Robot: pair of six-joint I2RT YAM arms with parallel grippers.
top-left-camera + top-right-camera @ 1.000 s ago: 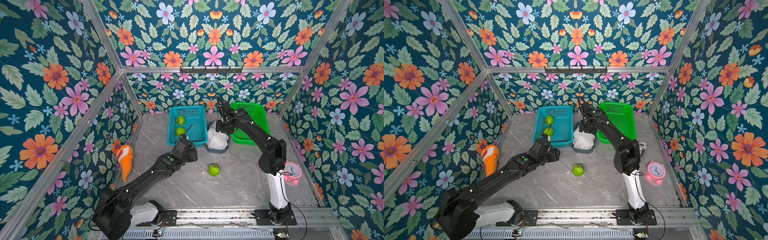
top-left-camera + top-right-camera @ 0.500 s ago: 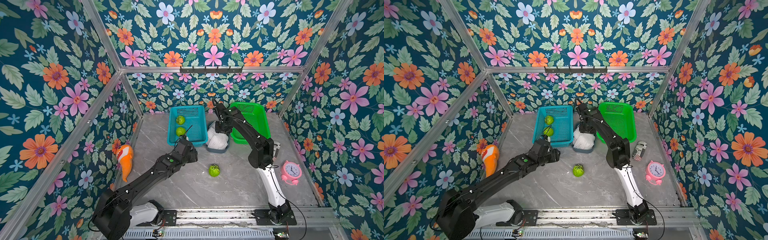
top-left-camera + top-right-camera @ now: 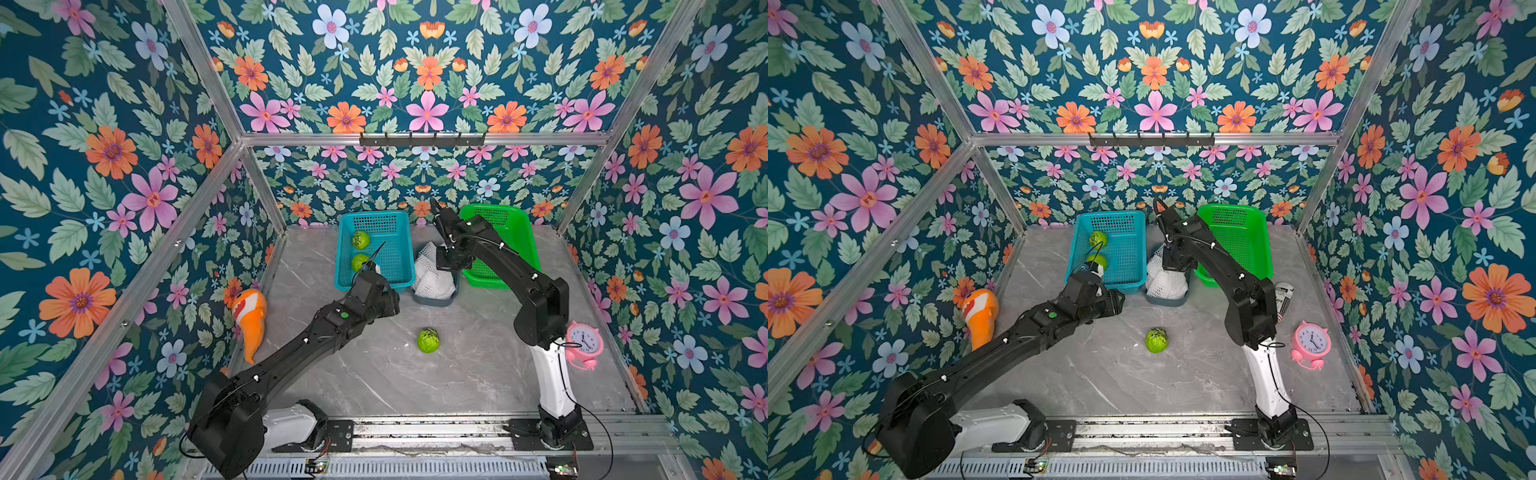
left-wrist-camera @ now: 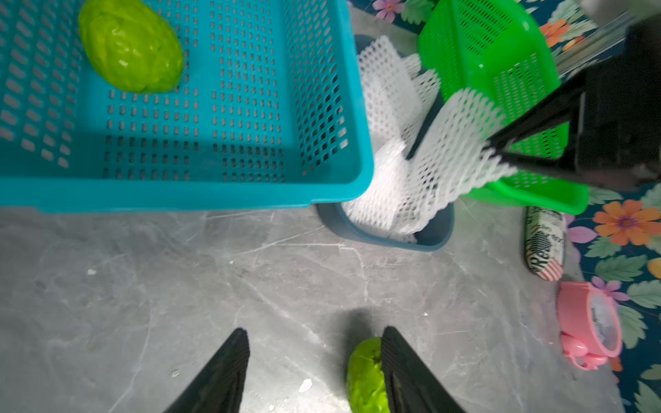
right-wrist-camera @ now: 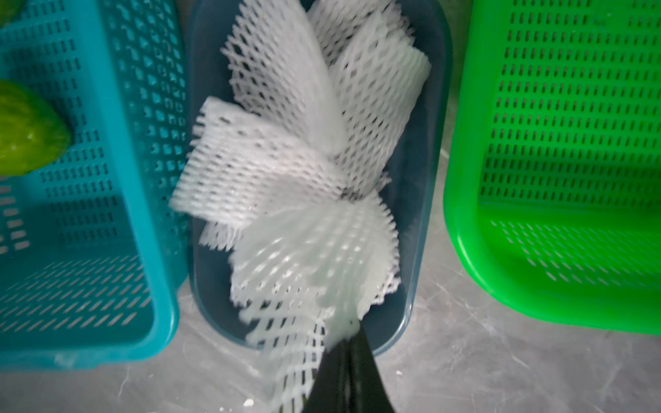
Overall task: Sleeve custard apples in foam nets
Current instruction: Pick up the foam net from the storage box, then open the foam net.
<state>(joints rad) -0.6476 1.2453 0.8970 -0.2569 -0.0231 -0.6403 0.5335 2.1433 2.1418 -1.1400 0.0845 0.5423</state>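
One foam net (image 5: 311, 271) is being pinched by the right gripper (image 5: 344, 341), left gripper (image 4: 314, 334) gaping. Lifting it free seems next.

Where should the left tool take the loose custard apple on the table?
Across its widest middle, coming straight down from above. The custard apple sits alone on the bare table, nothing crowding its sides, and its rounded, bumpy body offers no handle. The open left tool is off to one side, so probably centre it first.
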